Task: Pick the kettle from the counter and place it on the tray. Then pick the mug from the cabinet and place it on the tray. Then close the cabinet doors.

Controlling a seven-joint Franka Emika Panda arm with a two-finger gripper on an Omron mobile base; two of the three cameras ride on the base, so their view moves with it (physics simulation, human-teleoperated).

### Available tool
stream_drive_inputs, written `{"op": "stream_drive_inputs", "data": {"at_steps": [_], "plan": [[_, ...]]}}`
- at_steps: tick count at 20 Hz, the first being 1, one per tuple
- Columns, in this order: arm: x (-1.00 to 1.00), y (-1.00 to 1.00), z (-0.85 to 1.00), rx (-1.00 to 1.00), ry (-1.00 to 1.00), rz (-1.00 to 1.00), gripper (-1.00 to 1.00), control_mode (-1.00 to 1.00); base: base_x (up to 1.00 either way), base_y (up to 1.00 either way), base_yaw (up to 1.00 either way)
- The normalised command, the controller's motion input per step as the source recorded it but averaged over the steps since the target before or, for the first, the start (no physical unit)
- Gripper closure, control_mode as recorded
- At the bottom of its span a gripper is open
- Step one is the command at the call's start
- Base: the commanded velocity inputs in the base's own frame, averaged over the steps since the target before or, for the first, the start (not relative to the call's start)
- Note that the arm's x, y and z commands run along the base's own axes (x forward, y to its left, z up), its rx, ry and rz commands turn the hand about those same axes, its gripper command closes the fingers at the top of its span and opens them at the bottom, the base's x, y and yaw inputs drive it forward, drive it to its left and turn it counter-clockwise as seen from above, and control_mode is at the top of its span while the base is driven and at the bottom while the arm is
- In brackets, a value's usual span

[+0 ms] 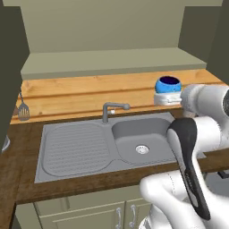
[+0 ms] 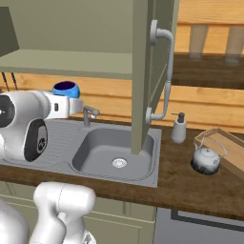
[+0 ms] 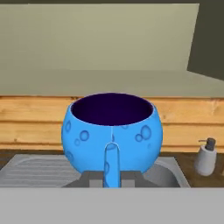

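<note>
Hand view: the jaws [image 3: 111,177] are clenched on the handle of the blue mug [image 3: 112,131], which sits upright right in front of the camera with its dark inside showing. The mug is held in the air above the grey sink [image 1: 134,143], out in front of the open cabinet [image 1: 112,60], whose shelf runs behind it. In the left base view the mug [image 1: 168,85] sits at the end of the white arm, above and to the right of the tap [image 1: 112,109]. In the right base view the mug [image 2: 66,89] shows just above the arm's wrist, left of the tap. One cabinet door [image 2: 147,71] stands swung open, edge-on over the basin, its curved silver bar handle [image 2: 164,71] facing right. Further right on the dark wood desk [image 2: 181,183] stand a soap bottle [image 2: 179,127] and the kettle [image 2: 207,158], which sits just in front of the light-wood tray [image 2: 228,148].
</note>
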Motion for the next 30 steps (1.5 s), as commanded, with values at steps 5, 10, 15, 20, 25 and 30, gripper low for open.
{"op": "stream_drive_inputs", "data": {"at_steps": [5,10,15,20,25,30], "plan": [[-0.5,0.14,-0.23,0.0,0.0,0.47,1.0,-1.0,0.0,0.0,0.0],[-0.31,0.55,-0.22,-0.01,0.02,0.32,1.0,-1.0,0.0,0.0,0.0],[-0.04,0.24,-0.01,-0.01,0.03,0.06,1.0,1.0,-0.25,0.11,0.02],[0.0,0.0,0.0,0.0,0.0,0.0,1.0,1.0,-0.93,-0.02,0.0],[0.0,0.0,0.0,0.0,0.0,0.0,1.0,1.0,-0.97,-0.29,0.0],[0.0,0.0,0.0,0.0,0.0,0.0,1.0,1.0,-0.5,-0.84,0.0]]}}
